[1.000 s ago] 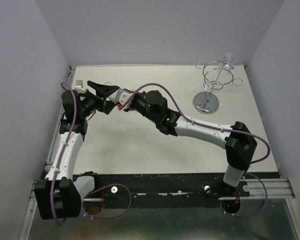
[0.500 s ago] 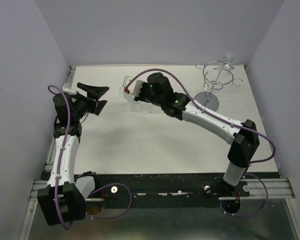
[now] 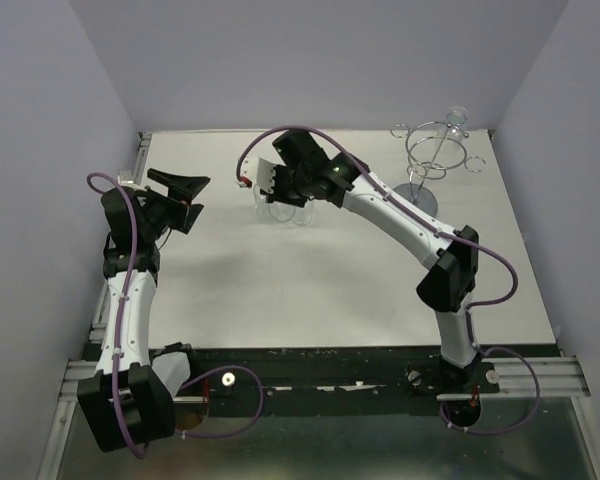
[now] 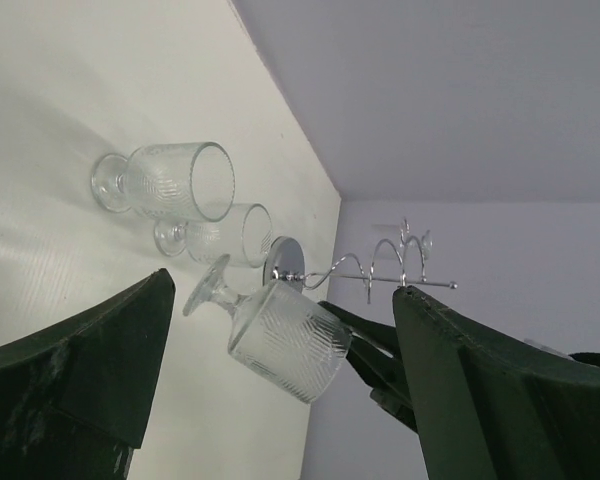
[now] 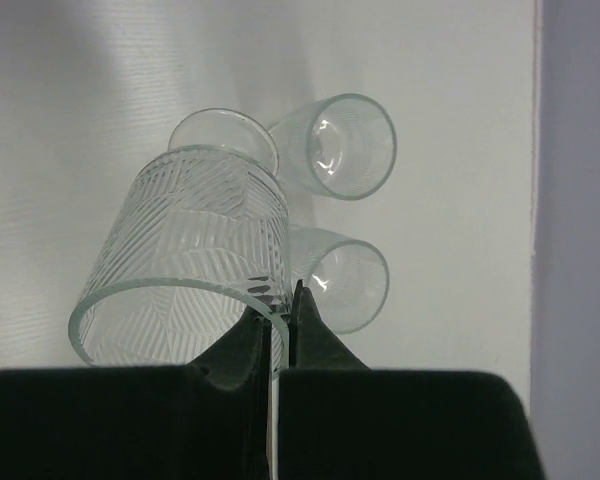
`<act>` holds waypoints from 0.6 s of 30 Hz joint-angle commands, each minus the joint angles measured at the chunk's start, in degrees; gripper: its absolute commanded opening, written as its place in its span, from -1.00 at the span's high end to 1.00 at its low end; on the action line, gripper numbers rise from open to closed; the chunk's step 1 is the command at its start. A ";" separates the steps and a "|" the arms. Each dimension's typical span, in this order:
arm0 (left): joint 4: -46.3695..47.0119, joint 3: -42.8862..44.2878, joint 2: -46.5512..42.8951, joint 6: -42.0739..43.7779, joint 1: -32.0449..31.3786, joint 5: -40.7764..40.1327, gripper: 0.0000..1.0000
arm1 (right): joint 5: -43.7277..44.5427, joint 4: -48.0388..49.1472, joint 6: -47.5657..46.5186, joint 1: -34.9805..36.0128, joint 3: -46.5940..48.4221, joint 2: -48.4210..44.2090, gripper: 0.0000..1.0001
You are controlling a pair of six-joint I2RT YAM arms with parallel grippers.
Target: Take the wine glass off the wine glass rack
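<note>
One wine glass [image 5: 185, 255] is pinched in right jaws.

A matte white table [image 3: 280, 290], softly and evenly lit, sits boxed in by a plain pale lavender back wall [image 3: 320, 60], left wall [image 3: 40, 200] and right wall [image 3: 580, 180], with a black rail [image 3: 330, 365] along its near edge and a dull grey metal surface [image 3: 330, 445] below it.

A clear, pattern-cut wine glass [image 5: 180, 250] hangs tilted above the counter [image 3: 280, 290], its rim pinched by the right end effector [image 5: 283, 305]. The chrome wine glass rack [image 3: 426, 196] stands upright, far right.
</note>
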 commanded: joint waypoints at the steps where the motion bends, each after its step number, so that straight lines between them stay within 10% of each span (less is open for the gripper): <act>1: -1.58 1.08 -1.57 2.04 0.80 -2.06 -0.98 | -3.09 -11.69 -1.24 0.36 9.39 6.49 0.99; 18: -1.41 0.03 -2.01 2.74 1.15 -3.38 -0.98 | -0.89 -17.32 -5.29 0.62 14.15 16.43 0.99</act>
